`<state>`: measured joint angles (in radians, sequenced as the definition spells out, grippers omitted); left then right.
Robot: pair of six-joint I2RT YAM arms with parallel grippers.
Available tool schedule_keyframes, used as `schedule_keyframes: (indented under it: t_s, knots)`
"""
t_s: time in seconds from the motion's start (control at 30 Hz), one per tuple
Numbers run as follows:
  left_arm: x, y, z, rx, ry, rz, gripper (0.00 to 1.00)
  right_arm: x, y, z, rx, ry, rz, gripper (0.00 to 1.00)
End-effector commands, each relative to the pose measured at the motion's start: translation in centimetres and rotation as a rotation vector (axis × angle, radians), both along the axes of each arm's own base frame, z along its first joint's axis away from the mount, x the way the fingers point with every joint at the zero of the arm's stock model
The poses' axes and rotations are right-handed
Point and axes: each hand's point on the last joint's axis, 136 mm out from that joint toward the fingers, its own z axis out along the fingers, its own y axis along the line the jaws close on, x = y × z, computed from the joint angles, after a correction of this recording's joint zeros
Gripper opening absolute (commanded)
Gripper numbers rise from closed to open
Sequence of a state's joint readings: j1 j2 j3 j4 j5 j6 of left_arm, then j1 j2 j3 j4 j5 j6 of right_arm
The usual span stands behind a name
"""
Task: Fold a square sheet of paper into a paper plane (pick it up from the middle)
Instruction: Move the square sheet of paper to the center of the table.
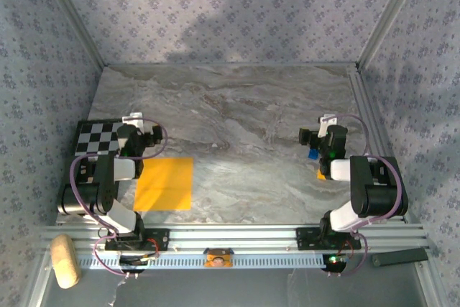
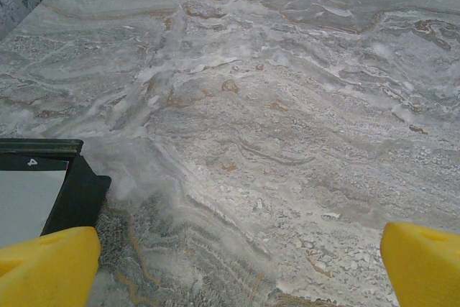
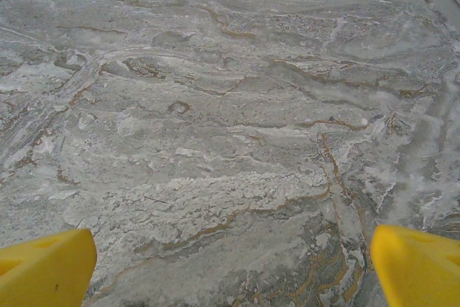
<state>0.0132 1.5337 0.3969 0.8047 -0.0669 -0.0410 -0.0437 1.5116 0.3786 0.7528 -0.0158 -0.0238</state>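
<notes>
The square sheet of paper (image 1: 164, 183) lies flat and unfolded on the marble table, near the front left, just right of my left arm. My left gripper (image 1: 141, 133) hangs beyond the sheet's far edge, beside the chequered board (image 1: 97, 138). In the left wrist view its yellow fingertips (image 2: 47, 267) stand wide apart, and the left gripper (image 2: 237, 271) is open over bare marble. My right gripper (image 1: 323, 136) is at the right side of the table, far from the sheet. That right gripper (image 3: 230, 271) is also open with nothing between its fingers (image 3: 420, 264). The paper plane is out of view.
A corner of the chequered board (image 2: 36, 192) shows left of my left fingers. A tiny orange bit (image 1: 321, 175) and a small blue bit (image 1: 314, 154) lie by the right arm. A cork-coloured block (image 1: 63, 260) and a black bar (image 1: 399, 257) sit in front of the metal rail (image 1: 237, 235). Patterned walls enclose the table.
</notes>
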Motion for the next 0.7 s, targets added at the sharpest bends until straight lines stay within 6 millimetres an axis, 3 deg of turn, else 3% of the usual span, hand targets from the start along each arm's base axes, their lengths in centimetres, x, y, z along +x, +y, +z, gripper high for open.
schedule_keyframes:
  t_s: [0.0,0.67]
  knots:
    - [0.60,-0.04,0.81,0.003,-0.023,-0.013,1.00,0.74,-0.08,0.87,-0.004,-0.028,0.006,1.00]
    - [0.61,-0.03,0.81,0.002,-0.023,-0.013,1.00,0.76,-0.14,0.84,-0.002,-0.027,0.004,1.00]
